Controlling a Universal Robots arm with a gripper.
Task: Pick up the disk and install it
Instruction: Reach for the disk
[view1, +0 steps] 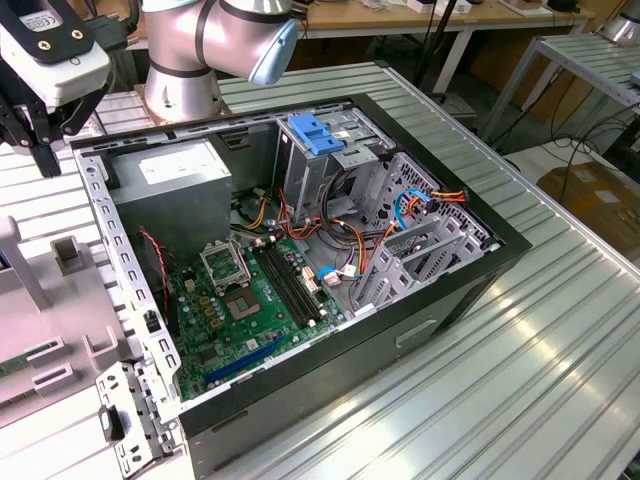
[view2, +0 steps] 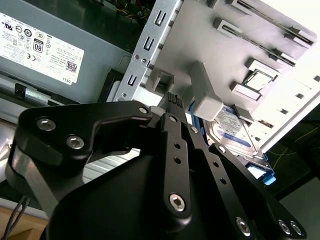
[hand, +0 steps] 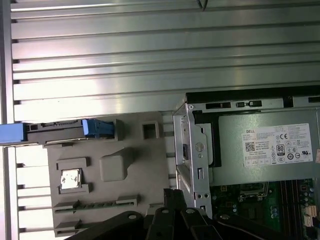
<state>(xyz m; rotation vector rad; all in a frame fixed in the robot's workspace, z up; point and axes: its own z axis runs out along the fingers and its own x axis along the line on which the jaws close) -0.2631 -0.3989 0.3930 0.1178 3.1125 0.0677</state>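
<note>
A ribbed aluminium bench (view1: 520, 380) carries an open desktop computer case (view1: 440, 290), with other tables and cables in the room behind it. Inside the case, a grey power supply (view1: 175, 185) sits at the far left in the exterior view. A green motherboard (view1: 240, 310) lies nearer, and metal drive cages topped by a blue ribbed latch (view1: 315, 133) stand toward the far right. The silver robot arm (view1: 200, 40) rises from the bench just beyond the case.

On the exterior view's left, a pale grey fixture plate (view1: 40, 330) lies on the bench, just beside the case wall. The first wrist view shows a small silver square chip (hand: 70, 179) seated in one of its pockets.

The disk (view2: 235, 132) stands on edge on this plate, label facing sideways, with its blue carrier showing at the ends. In the second wrist view it sits just behind a grey upright post (view2: 205, 92). In the first wrist view the disk (hand: 60, 129) is seen edge-on along the plate's side away from the case.

The claw (view2: 172, 98) hangs over the fixture plate, near the case corner that holds the power supply. Its black fingers are drawn together with nothing between them. It is apart from the disk and touches neither the plate nor the case.
</note>
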